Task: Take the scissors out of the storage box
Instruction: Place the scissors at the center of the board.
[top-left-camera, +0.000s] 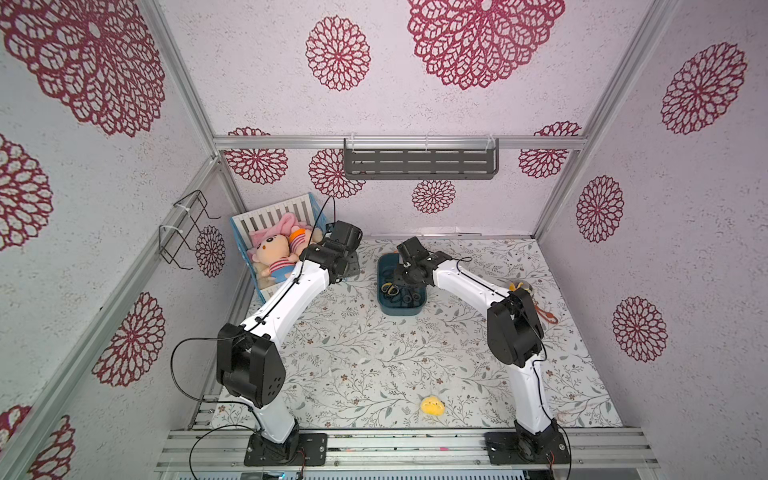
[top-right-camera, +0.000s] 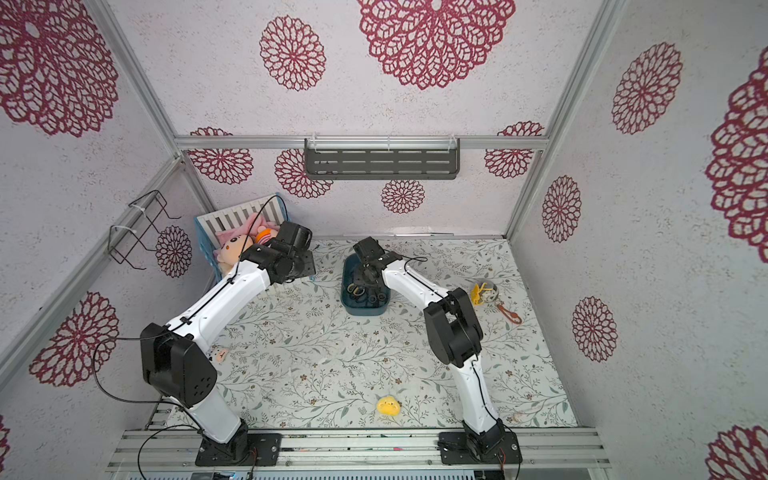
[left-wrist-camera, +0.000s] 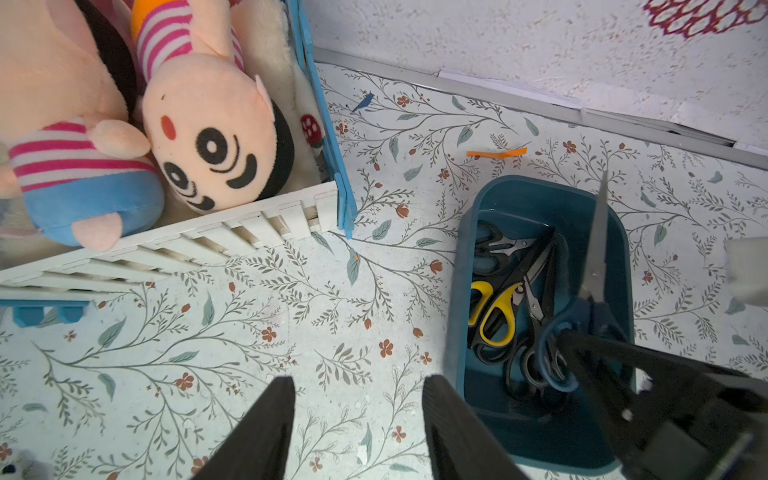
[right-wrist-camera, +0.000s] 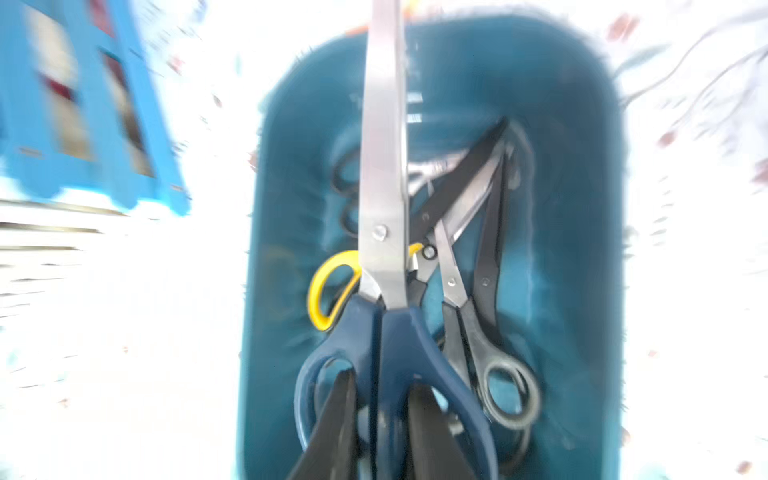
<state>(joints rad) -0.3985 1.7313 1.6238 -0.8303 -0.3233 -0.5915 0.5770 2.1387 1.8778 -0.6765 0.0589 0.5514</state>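
Scissors: where does the dark-blue pair sit relative to the right claw? — M.

In it. The right claw is closed on the handle, one finger through each loop, pinching the two inner bars together. The blades run straight out ahead of the fingertips, tilted up over the storage box. The yellow-and-black pair and the black pairs lie below the claw on the box floor, crossed over one another. — T.

Left claw? — M.

Open, empty, above bare bench. The box is just beside it, on the side toward the right claw. — T.

Handling? — M.

Judged: rigid steel, no give. With a long blade ahead of a handle-end pinch it is nose-heavy, so it may pivot downward in the claw. The plastic bars are smooth, likely slippery. Pinching both bars holds the blades shut, so it is a sound hold; nearer the pivot screw would balance better. The tip is sharp: steer it clear of the box's far wall. Loops of the pairs below could snag. — T.
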